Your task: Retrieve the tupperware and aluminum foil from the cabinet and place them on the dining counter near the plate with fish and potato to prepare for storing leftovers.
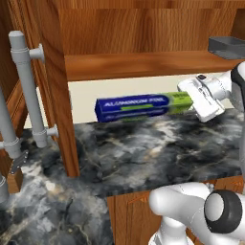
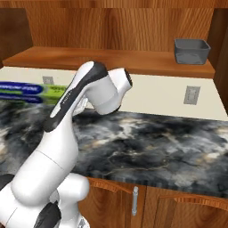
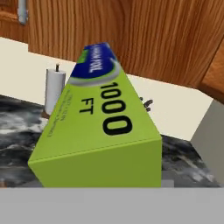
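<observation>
1. The long narrow blue box of aluminum foil (image 1: pixel 143 107) hangs level above the black marbled bench (image 1: pixel 143 153).
2. Its green end sits between the fingers (image 1: pixel 190 101), which clamp it.

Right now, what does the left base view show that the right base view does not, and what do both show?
Left base view alone: the open cabinet door with its silver bar handle, and the gripper holding the green end of the foil box above the marbled counter. Right base view alone: two wall outlets and a base cabinet handle. Both: the foil box, the grey container on the wood shelf, the counter.
</observation>
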Tool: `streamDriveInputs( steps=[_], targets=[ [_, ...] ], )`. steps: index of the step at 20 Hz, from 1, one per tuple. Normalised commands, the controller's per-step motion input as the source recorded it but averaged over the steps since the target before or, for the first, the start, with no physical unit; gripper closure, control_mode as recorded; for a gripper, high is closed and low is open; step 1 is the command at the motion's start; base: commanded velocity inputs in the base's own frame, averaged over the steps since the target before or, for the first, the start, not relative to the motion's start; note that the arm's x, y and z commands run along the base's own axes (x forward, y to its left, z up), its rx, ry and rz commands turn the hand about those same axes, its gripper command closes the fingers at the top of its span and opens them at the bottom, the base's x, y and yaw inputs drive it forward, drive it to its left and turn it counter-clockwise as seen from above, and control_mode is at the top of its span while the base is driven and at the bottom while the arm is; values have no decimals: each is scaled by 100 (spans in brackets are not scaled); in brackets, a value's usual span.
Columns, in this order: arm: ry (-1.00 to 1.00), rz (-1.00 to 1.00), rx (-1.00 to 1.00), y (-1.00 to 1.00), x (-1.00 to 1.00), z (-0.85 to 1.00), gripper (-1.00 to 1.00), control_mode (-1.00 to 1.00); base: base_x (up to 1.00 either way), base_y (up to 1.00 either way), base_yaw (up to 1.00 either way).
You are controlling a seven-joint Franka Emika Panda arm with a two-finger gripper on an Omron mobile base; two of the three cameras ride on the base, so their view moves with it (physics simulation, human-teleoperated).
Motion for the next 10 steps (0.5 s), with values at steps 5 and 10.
streamDriveInputs(
  steps=[5,10],
  targets=[
    [33,-14,-29,-24,-57,-66,100,-100,0,0,0],
    [22,-33,-5,-40,-15,-22,100,-100,0,0,0]
  ],
)
